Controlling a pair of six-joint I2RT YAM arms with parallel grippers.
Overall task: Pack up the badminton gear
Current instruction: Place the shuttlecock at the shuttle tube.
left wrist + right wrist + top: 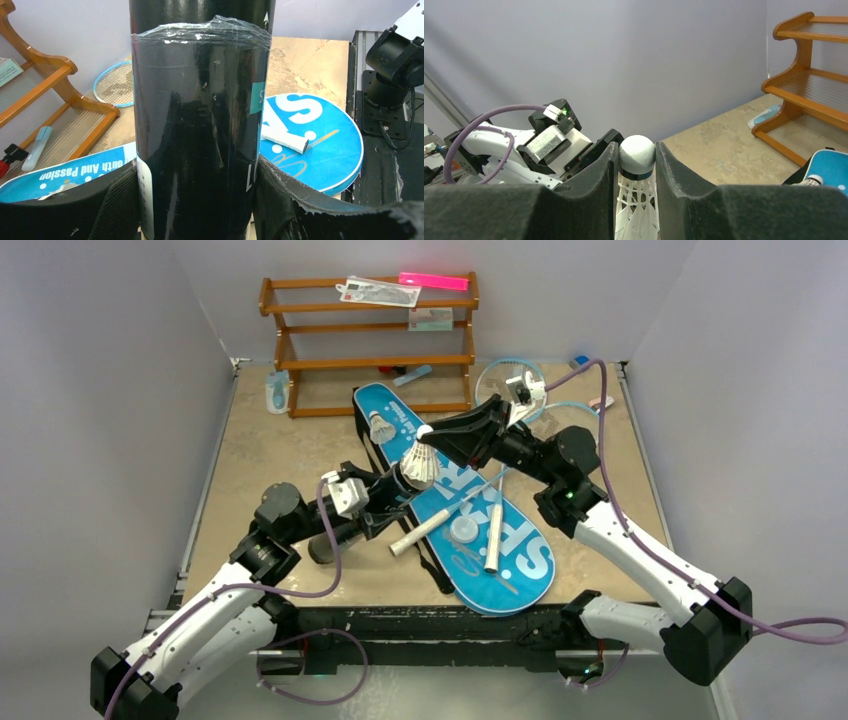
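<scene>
Black tube: grasped by left gripper
Shuttlecock: pinched at cork by right gripper
Bag: laid on desk

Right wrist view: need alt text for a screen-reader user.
The right claw pinches a white feather shuttlecock by its cork head, feathers pointing down. Behind it are the left arm with a purple cable, and a brown wooden rack on the tan table at right.
</scene>
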